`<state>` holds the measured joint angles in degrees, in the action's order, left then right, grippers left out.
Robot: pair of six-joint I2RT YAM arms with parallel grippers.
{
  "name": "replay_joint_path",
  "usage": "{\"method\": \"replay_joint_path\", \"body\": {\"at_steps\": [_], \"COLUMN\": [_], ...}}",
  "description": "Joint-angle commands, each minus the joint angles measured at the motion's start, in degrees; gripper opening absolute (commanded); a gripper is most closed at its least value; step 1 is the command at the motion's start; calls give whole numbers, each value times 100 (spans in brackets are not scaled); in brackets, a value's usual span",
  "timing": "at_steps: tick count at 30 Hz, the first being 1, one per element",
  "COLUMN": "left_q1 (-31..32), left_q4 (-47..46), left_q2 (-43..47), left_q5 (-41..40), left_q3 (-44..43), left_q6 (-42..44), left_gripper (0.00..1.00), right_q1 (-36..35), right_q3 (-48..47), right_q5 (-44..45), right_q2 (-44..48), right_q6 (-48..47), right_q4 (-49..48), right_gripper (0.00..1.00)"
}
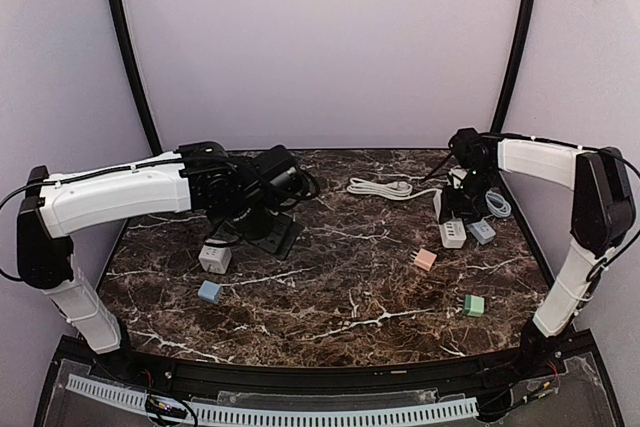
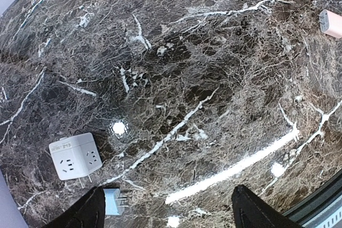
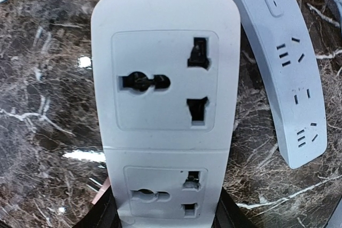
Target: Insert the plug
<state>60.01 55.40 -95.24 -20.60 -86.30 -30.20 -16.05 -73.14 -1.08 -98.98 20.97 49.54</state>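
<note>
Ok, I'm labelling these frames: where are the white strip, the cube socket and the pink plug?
white strip (image 3: pixel 163 105), right wrist view, on its upper socket panel.
cube socket (image 2: pixel 75 157), left wrist view, on its socket face.
pink plug (image 1: pixel 425 259), top view, middle of its body.

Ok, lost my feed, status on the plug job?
Left gripper open, near blue plug. Right gripper clamped on white power strip. Sockets empty, nothing blocking.

white-shelled arms (image 1: pixel 120 192) with black joints and thin black cables.

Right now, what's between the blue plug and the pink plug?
Nothing, only bare marble table between the blue plug and the pink plug, seen from the top camera.
</note>
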Motion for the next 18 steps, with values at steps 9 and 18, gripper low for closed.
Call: {"method": "replay_joint_path", "body": {"at_steps": [9, 18], "left_q1": [14, -100], "left_q4": [343, 342], "left_q2": [1059, 1515], "left_q5": [-442, -406], "left_q3": [673, 1143], "left_q6": [217, 406], "left_gripper": [85, 87], "right_q1": [-1129, -2580], "right_q3": [-1277, -1351], "right_q5": [-374, -412], "right_q2": [-280, -588], "right_q6": [976, 2047], "right_q4": [389, 273], "right_gripper": [17, 17]}}
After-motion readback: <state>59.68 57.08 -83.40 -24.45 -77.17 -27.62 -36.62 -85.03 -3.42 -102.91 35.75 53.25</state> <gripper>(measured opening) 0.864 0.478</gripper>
